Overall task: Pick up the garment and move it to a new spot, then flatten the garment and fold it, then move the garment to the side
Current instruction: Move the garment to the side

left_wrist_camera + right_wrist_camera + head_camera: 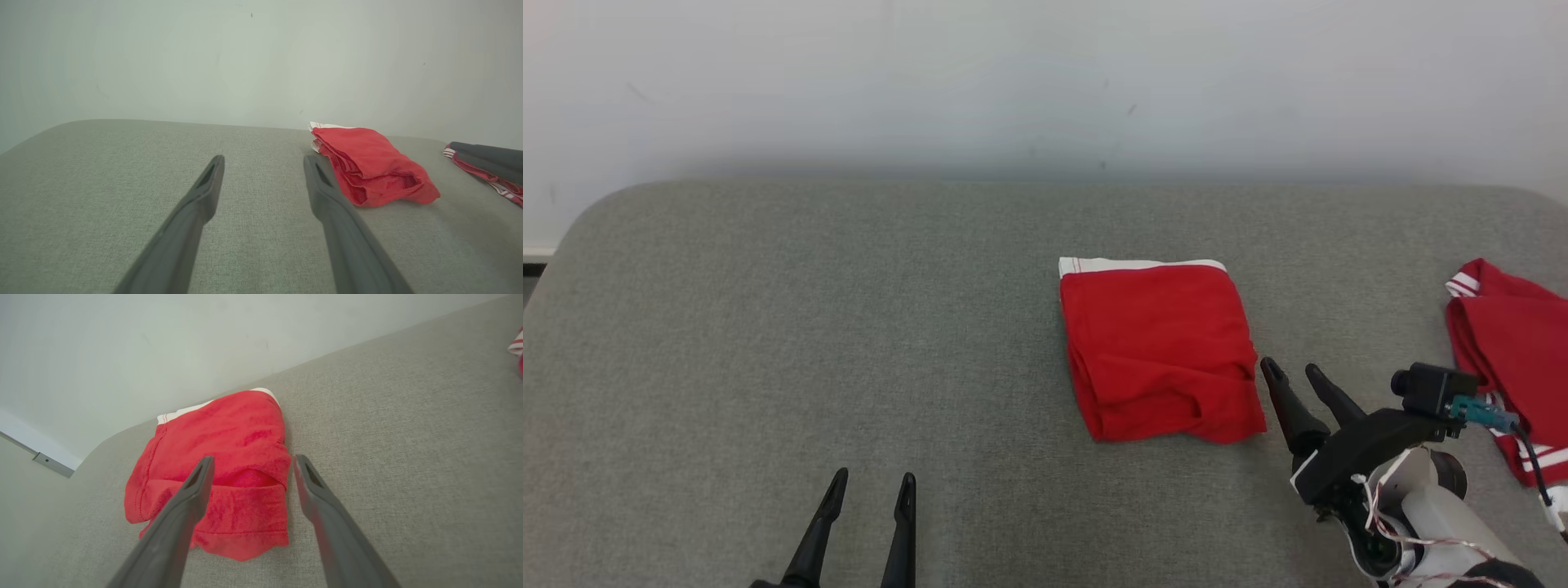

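The folded red garment lies flat on the grey fabric-covered tabletop. It is a neat, roughly square packet, with its white waistband along the far edge and its layered hems bunched at the near edge. The right tool sits just beside the garment's near right corner with its two dark fingers spread wide and nothing between them. In the right wrist view the garment fills the space ahead of that tool. One finger crosses the garment's near hem and the other stands over bare tabletop just off the garment's right edge. Neither tip touches the cloth. The left tool is well apart from the garment, off its near left side over bare tabletop, its fingers likewise wide apart and empty. In the left wrist view the garment shows beyond and to the right of that tool, its stacked folds visible from the side. A second red garment with white stripes lies folded in flat layers to the right of the first one and apart from it. A pale wall rises behind the folded garment, past the tabletop's far edge.
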`<state>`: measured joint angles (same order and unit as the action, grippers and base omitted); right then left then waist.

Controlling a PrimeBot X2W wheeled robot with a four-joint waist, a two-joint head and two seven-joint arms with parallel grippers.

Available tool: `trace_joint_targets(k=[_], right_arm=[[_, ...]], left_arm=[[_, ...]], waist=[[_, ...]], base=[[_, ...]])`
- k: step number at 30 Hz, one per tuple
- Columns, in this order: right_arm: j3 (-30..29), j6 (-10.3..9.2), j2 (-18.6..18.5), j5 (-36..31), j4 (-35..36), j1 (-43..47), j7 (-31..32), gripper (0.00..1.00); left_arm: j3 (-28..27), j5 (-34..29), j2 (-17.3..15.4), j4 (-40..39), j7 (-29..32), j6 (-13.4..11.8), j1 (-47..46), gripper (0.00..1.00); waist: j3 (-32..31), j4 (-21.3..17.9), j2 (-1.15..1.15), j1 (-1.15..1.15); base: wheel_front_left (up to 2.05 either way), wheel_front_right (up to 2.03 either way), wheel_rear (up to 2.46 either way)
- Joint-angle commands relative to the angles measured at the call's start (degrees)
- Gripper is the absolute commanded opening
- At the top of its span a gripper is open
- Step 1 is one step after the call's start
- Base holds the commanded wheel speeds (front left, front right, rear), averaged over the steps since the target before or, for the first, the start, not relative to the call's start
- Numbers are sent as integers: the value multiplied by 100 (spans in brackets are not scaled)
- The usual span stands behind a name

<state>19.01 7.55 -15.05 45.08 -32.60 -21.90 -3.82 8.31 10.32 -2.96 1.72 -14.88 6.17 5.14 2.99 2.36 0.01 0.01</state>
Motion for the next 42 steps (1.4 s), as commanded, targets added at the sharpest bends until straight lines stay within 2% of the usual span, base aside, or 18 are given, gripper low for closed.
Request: trace_joint_targets(k=[1, 6, 9, 21, 23, 31, 42], right_arm=[[129, -16, -104, 314, -112, -230, 144, 100], [381, -16, -381, 1103, -435, -604, 660, 100], [530, -16, -504, 1360, -631, -779, 901, 100], [918, -16, -628, 1765, -1220, -1282, 954, 100], [1064, -16, -636, 1810, -1300, -1361, 954, 0], [1548, -16, -901, 1702, -1107, -1434, 633, 0], [2163, -16, -1455, 1434, -618, -1681, 305, 0]], left_arm=[[27, 0, 8, 46, -33, 33, -111, 100], [105, 27, 9, 130, -33, 86, -253, 100], [159, 37, -18, 135, -33, 119, -327, 100], [373, 100, -204, 62, -33, 134, -516, 100], [403, 167, -243, 65, -33, 128, -556, 100], [316, 157, -283, 28, -33, 129, -476, 100], [237, 67, -450, -233, -32, 130, -474, 100]], waist=[[293, 306, -1, -1], [425, 496, -1, -1], [466, 570, -1, -1], [693, 740, -1, -1], [732, 743, -1, -1], [706, 477, -1, -1], [893, -582, -1, -1]], base=[[0, 0, 0], [0, 0, 0], [0, 0, 0], [0, 0, 0], [0, 0, 0], [0, 0, 0], [0, 0, 0]])
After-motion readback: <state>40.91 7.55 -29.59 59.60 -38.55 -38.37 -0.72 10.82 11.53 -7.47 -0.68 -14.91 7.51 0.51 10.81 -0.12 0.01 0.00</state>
